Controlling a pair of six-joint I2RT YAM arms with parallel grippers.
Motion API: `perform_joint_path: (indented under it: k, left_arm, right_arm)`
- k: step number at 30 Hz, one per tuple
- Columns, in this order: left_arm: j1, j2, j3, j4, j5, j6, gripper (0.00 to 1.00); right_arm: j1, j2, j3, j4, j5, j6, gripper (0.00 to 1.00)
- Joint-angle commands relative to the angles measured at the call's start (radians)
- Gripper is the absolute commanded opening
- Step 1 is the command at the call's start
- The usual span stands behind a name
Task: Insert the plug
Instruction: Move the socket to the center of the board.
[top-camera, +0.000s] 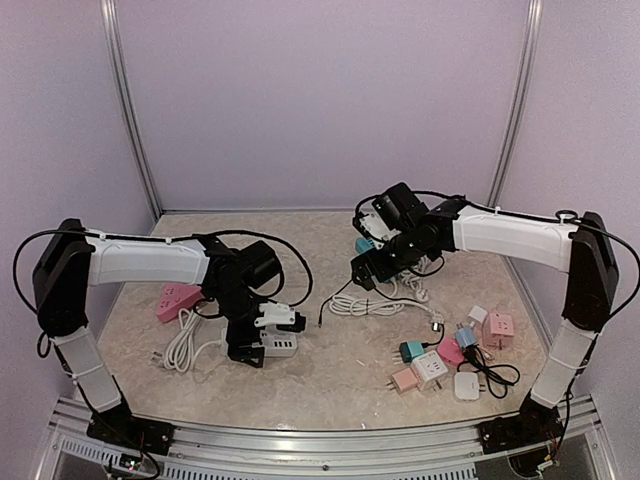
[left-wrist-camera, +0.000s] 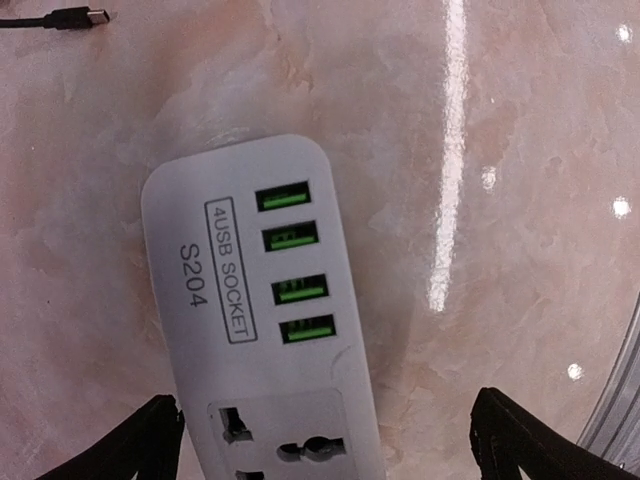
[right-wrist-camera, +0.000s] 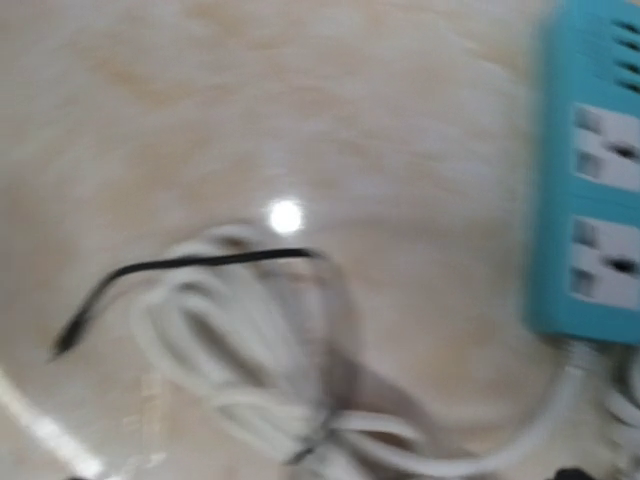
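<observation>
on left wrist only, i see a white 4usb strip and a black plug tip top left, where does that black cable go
Observer: In the top view the black cable runs from that loose end toward the right pincer. I cannot tell whether it is gripped.
Operator: whats under the right arm
Observer: A teal power strip and a coiled white cord, both blurred in the right wrist view.
Operator: anything else near my strip
Observer: A pink power strip lies to its left in the top view, with another white cord bundled just in front of it.
</observation>
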Motion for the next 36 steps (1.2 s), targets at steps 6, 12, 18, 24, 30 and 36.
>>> perform_joint_path:
  k: [6, 12, 18, 24, 30, 36]
  left_arm:
    - [0.18, -0.215, 0.083, -0.249, 0.104, 0.05, 0.99]
    - [0.504, -0.403, -0.041, -0.321, 0.154, 0.113, 0.97]
    - [0.749, -0.548, -0.182, -0.291, 0.2, 0.121, 0.98]
    - [0.775, -0.58, -0.242, -0.238, 0.202, 0.074, 0.98]
    - [0.775, -0.58, -0.232, -0.234, 0.197, 0.062, 0.98]
    - [0.764, -0.578, -0.236, -0.22, 0.203, 0.053, 0.98]
  right_arm:
    - [0.151, 0.037, -0.025, 0.178, -0.409, -0.254, 1.0]
    - [0.212, 0.243, 0.153, 0.183, -0.496, -0.389, 0.99]
    - [0.273, 0.472, 0.384, -0.001, -0.48, -0.535, 1.0]
    - [0.307, 0.607, 0.569, -0.139, -0.394, -0.609, 0.98]
    - [0.33, 0.578, 0.51, -0.111, -0.352, -0.602, 0.38]
    - [0.33, 0.37, 0.233, -0.032, -0.222, -0.62, 0.22]
